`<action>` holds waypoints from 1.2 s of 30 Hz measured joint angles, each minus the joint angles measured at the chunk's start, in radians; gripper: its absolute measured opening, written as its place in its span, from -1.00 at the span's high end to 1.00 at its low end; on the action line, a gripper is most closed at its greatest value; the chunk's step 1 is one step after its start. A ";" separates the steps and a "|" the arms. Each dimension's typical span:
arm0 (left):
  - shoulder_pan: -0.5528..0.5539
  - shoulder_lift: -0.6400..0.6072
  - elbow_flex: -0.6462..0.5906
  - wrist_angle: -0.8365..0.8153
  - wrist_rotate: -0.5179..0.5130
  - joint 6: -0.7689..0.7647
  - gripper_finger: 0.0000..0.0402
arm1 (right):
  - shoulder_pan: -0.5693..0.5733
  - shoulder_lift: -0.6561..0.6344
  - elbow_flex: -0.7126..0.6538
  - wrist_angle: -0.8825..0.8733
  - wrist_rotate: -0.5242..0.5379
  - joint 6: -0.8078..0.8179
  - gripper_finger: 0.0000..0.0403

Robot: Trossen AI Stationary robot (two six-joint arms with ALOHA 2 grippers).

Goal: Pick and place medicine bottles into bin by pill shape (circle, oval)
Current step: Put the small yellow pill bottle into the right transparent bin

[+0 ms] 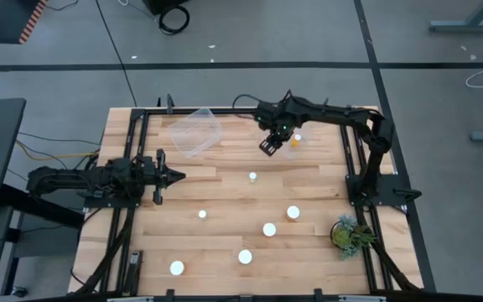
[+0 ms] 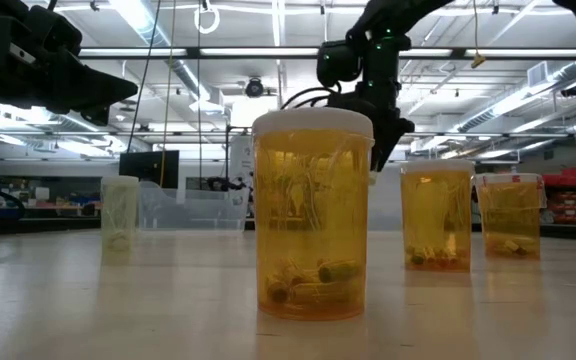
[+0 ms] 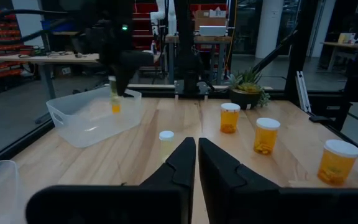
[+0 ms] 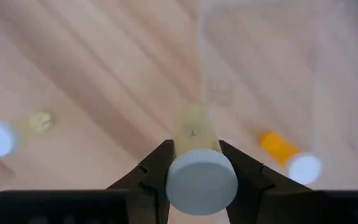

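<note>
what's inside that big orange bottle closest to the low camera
A few oval capsules lie at the bottom of the nearest bottle; the rest looks empty. Anything directly behind it is hidden.

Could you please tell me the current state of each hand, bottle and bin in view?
Right hand: shut on a bottle, above the table.
Held bottle: capped, gripped between the fingers.
Left hand: shut, empty.
Six table bottles: upright, capped.
Orange bottle: capped, upright in the right bin.
Left bin: appears empty.
Right bin: holds the orange bottle.
</note>
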 joint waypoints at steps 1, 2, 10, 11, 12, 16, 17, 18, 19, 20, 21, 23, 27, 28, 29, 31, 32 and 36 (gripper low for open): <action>0.000 0.000 0.000 0.000 0.000 0.000 0.87 | -0.016 0.000 0.002 0.000 0.000 -0.008 0.41; 0.000 0.000 0.000 0.000 0.000 0.000 0.87 | -0.030 0.000 0.003 0.001 0.004 -0.015 0.41; 0.000 0.000 0.000 0.000 0.000 0.000 0.82 | -0.137 0.000 0.004 0.009 0.023 -0.072 0.40; 0.000 0.000 0.000 0.000 0.000 0.000 0.82 | -0.147 0.000 0.004 0.010 0.023 -0.080 0.40; 0.000 0.000 0.000 0.000 0.000 0.000 0.83 | -0.156 0.000 0.004 0.010 0.023 -0.086 0.40; 0.000 0.000 0.000 0.000 0.000 0.000 0.86 | -0.190 0.000 0.004 0.031 0.022 -0.128 0.40; 0.000 0.000 0.000 0.000 0.000 0.000 0.87 | -0.197 0.000 0.004 0.041 0.022 -0.143 0.40; 0.000 0.000 0.000 0.000 0.000 0.000 0.87 | -0.202 0.000 0.004 0.052 0.022 -0.160 0.40; 0.000 0.000 0.000 0.000 0.000 0.000 0.87 | -0.207 0.000 0.004 0.062 0.022 -0.176 0.40; 0.000 0.000 0.000 0.000 0.000 0.000 0.87 | -0.211 0.000 0.004 0.069 0.021 -0.190 0.40; 0.000 0.000 0.000 0.000 0.000 0.000 0.87 | -0.215 0.000 0.004 0.076 0.021 -0.205 0.40; 0.000 0.000 0.000 0.000 0.000 0.000 0.85 | -0.219 0.000 -0.002 0.096 0.021 -0.231 0.40; 0.000 0.000 0.000 0.000 0.000 0.000 0.82 | -0.228 0.000 -0.028 0.122 0.018 -0.259 0.40; 0.000 0.000 0.000 0.000 0.000 0.000 0.82 | -0.229 0.000 -0.038 0.133 0.018 -0.260 0.40; 0.000 0.000 0.000 0.000 0.000 0.000 0.82 | -0.229 0.000 -0.048 0.137 0.018 -0.261 0.40; 0.000 0.000 0.000 0.000 0.000 0.000 0.84 | -0.231 0.000 -0.068 0.144 0.018 -0.261 0.40; 0.000 0.000 0.000 0.000 0.000 0.000 0.85 | -0.232 0.000 -0.080 0.144 0.018 -0.261 0.40; 0.000 0.000 0.000 0.000 0.000 0.000 0.88 | -0.245 0.000 -0.129 0.143 0.017 -0.260 0.40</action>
